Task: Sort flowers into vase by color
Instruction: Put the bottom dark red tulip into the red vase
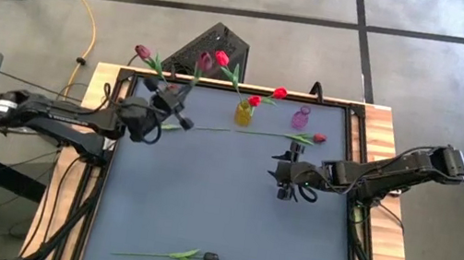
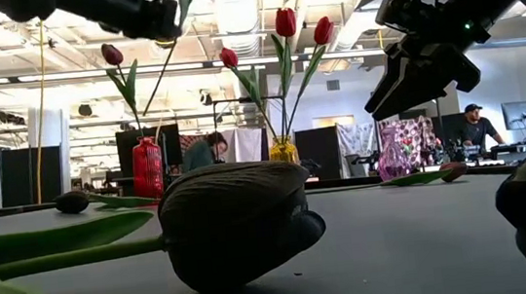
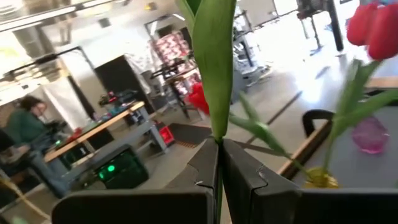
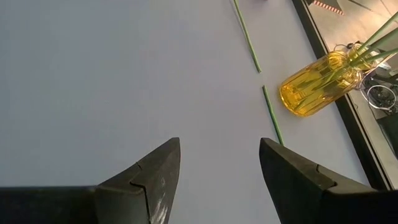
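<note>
Green, thin stem (image 3: 214,74) clamped in left gripper (image 3: 219,180) jaws looks light, flexible; grip mid-stem; right gripper (image 4: 219,162) jaws apart above the tabletop (image 4: 93,74).

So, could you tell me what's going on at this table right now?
The robot is sorting tulips into vases. The left gripper holds a maroon tulip by its stem near the red vase. The right gripper hovers open above the table. The yellow vase has red tulips; two dark tulips lie at the near edge.
</note>
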Tool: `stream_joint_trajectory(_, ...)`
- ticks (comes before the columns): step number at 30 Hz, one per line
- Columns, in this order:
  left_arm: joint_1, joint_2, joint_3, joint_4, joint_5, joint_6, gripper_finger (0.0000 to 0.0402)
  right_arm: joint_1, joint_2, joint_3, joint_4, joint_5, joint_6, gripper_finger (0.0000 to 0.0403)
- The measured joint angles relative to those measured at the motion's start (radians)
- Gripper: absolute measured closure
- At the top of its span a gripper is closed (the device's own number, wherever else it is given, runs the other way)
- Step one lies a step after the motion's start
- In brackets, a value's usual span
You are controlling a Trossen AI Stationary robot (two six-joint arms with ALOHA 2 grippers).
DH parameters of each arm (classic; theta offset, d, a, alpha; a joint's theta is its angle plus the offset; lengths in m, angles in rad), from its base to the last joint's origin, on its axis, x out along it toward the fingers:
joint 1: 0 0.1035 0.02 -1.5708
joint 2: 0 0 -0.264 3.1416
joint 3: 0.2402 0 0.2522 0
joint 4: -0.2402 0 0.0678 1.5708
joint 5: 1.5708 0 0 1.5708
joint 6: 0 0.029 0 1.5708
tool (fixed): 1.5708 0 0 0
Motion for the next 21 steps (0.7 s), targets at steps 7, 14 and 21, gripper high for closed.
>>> stream_joint_trajectory(7, 0.056, 0.0, -0.075, 0.125, 0.069, 0.029, 0.0401, -0.008, 0.0, 0.0, 0.0, 0.0, -0.018, 0.0159)
stream_joint_trajectory(14, 0.087, 0.0, -0.184, 0.386, 0.179, 0.099, 0.0401, -0.015, 0.0, 0.0, 0.0, 0.0, -0.018, 0.0159)
stream_joint_trajectory(21, 0.148, 0.0, -0.234, 0.444, 0.168, 0.111, 0.0401, -0.015, 0.0, 0.0, 0.0, 0.0, -0.019, 0.0159)
